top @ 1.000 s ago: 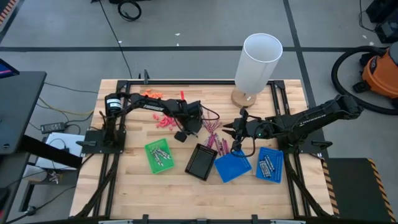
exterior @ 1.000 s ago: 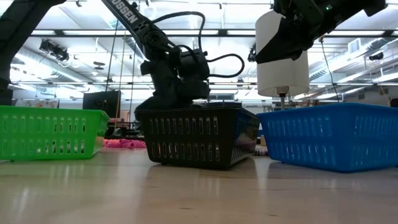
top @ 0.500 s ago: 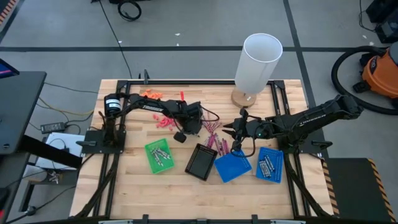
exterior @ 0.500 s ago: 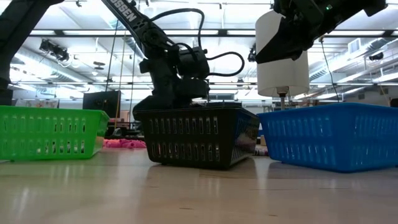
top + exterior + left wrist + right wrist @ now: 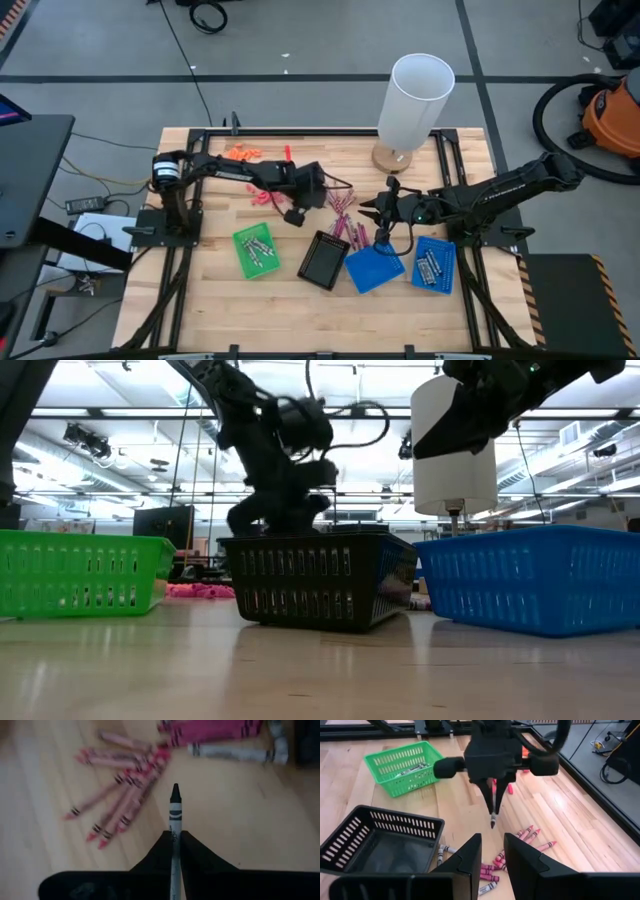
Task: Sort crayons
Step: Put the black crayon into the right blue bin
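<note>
My left gripper point(image 5: 174, 834) is shut on a grey crayon point(image 5: 174, 807) with a dark tip, above the table beside the loose crayons point(image 5: 340, 215). The right wrist view shows the left gripper point(image 5: 493, 809) from the front, with the crayon pointing down. Pink crayons point(image 5: 115, 805) lie fanned out on the wood below. Magenta ones point(image 5: 210, 730) and a grey one point(image 5: 235, 752) lie farther off. My right gripper point(image 5: 492, 865) stands open above the crayon pile, right of the left gripper, with nothing between its fingers. It also shows from above point(image 5: 374, 220). My left gripper pinches the grey crayon's paper-wrapped shaft point(image 5: 174, 827) between its two fingers. The fingers point(image 5: 488, 800) point down and lie along the crayon. The crayon hangs upright with its dark tip point(image 5: 493, 823) down, past the fingertips and clear of the table.
Along the near side stand a green tray point(image 5: 255, 248) with some crayons, a black tray point(image 5: 324, 260) and two blue trays point(image 5: 374, 268) point(image 5: 434, 264). Coral bits point(image 5: 265, 193) and orange bits point(image 5: 240, 152) lie far left. A white cylinder lamp point(image 5: 415, 100) stands at the far right.
My left gripper has gone up from low behind the black tray and now stands about level with its rim. The left arm has shifted a little with it.
</note>
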Robot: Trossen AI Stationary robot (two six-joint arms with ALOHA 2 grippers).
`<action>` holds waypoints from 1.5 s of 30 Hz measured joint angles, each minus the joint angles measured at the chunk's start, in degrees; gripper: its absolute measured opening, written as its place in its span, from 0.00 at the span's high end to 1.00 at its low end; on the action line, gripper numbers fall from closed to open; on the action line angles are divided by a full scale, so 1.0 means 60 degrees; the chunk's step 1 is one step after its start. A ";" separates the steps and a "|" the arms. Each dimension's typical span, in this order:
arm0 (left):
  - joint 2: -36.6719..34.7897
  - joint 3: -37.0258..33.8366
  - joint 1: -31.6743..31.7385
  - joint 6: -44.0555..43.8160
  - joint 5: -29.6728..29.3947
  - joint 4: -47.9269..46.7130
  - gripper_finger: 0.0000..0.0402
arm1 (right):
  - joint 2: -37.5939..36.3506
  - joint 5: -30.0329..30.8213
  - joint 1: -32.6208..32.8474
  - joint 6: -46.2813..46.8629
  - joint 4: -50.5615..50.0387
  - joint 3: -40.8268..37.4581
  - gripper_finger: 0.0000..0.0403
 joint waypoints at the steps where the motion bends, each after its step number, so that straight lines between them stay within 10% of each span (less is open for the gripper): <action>1: -0.0131 -0.0001 -0.0038 -0.0095 -0.0046 0.0089 0.96 | -0.0036 0.0000 0.0000 0.0012 -0.0077 0.0000 0.77; 30: -0.0727 0.0043 -0.0970 -0.2735 0.0420 0.6905 0.96 | -0.0135 0.3228 0.1198 -0.2733 0.2913 -0.0004 0.67; 45: -0.0746 0.0054 -0.0981 -0.3014 0.0936 0.7626 0.96 | -0.0135 0.4940 0.2047 -0.5607 0.5292 0.0000 0.67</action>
